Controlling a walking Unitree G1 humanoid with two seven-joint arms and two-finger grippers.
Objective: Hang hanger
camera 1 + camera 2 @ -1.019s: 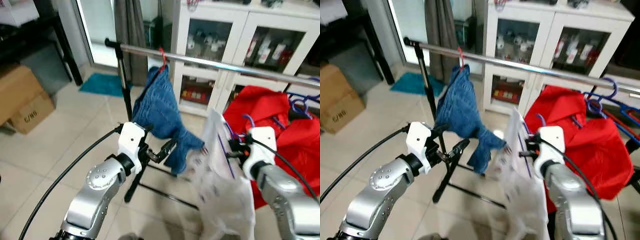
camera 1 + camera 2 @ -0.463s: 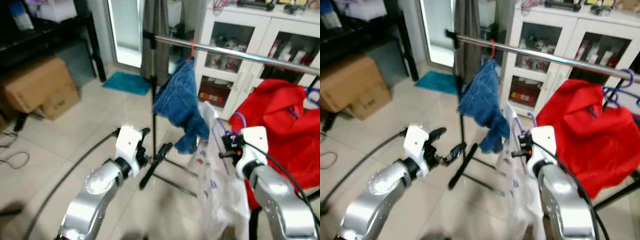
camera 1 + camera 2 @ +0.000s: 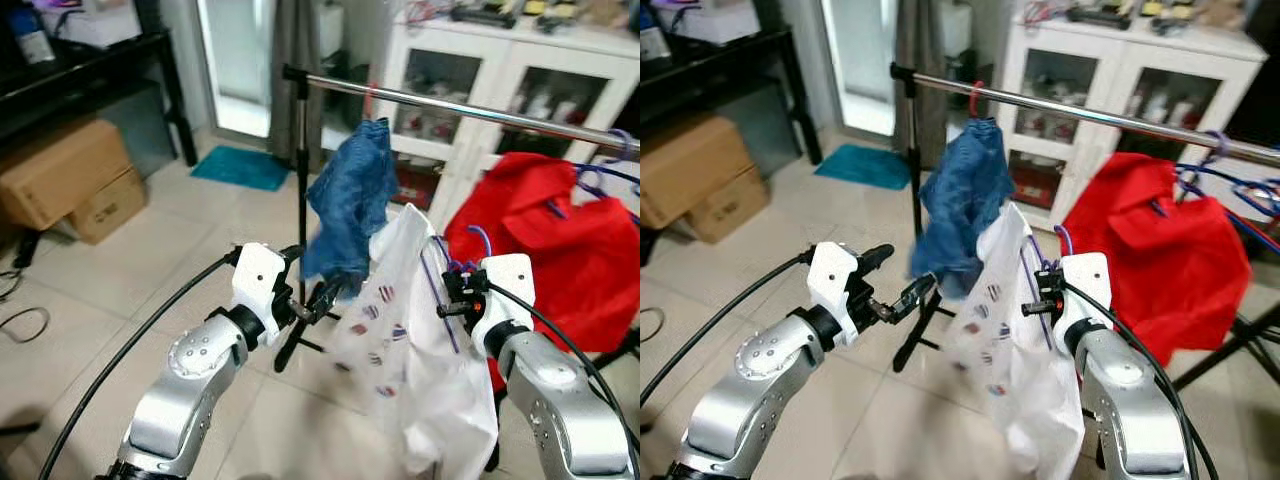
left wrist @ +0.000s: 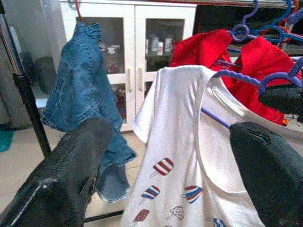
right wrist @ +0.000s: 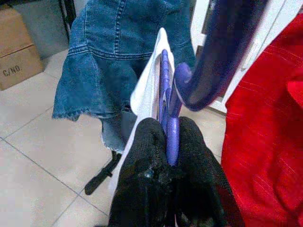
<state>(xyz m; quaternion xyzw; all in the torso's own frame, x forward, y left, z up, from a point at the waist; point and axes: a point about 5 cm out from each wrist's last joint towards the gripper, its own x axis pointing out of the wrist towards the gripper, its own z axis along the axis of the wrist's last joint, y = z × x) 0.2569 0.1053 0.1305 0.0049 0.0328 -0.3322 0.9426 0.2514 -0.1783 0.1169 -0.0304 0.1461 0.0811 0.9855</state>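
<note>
My right gripper (image 5: 166, 142) is shut on a purple hanger (image 5: 168, 94) that carries a white shirt (image 3: 420, 350) printed with ice lollies. It holds them below and in front of the silver clothes rail (image 3: 480, 112). The hanger's hook (image 3: 480, 240) is off the rail. My left gripper (image 3: 310, 277) is open, raised just left of the shirt's side with nothing between its fingers. On the rail hang a blue denim garment (image 3: 350, 200) on a red hanger and a red garment (image 3: 560, 240) on purple hangers.
The rail's black stand pole (image 3: 302, 180) rises behind my left gripper. A white glass-door cabinet (image 3: 480, 60) stands behind the rail. Cardboard boxes (image 3: 70, 180) and a black shelf (image 3: 90, 70) are at the left, and a teal mat (image 3: 238, 167) lies on the tiled floor.
The camera view has shifted. The white shirt has swung out toward my left gripper and spread wider. My right gripper keeps its hold on the hanger; the left stays open.
</note>
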